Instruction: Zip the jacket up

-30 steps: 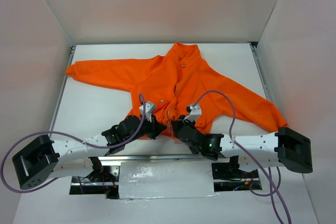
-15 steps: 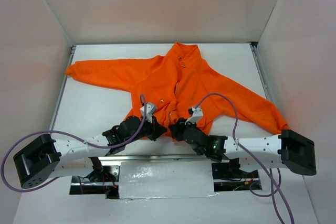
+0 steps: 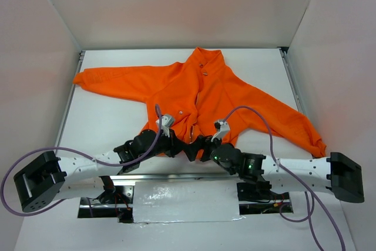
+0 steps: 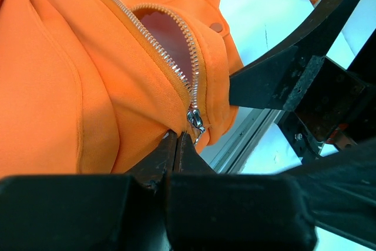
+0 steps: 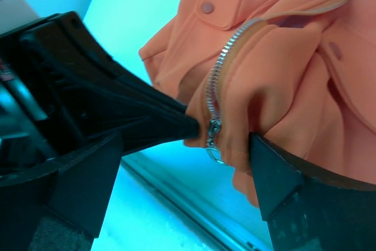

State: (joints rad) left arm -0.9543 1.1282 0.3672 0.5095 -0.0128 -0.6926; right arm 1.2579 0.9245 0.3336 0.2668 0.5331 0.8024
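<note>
The orange jacket (image 3: 217,95) lies spread on the white table (image 3: 111,124) with its collar at the far side and its front zipper open. My left gripper (image 3: 181,144) is shut on the bottom hem, just beside the metal zipper slider (image 4: 195,119). In the left wrist view its tips (image 4: 177,135) pinch the orange jacket (image 4: 59,74) fabric. My right gripper (image 3: 197,147) stands open right next to it. In the right wrist view the right gripper (image 5: 185,142) has its fingers wide on either side of the slider (image 5: 212,129) and hem, holding nothing.
A metal rail (image 3: 176,176) runs along the table's near edge under the hem. A foil-covered patch (image 3: 185,201) lies between the arm bases. White walls enclose the table on three sides. Purple cables (image 3: 258,121) loop over both arms.
My right gripper has gone from shut to wide open near the hem, and its arm's elbow has swung out to the right. The left gripper has kept its pinch and place.
</note>
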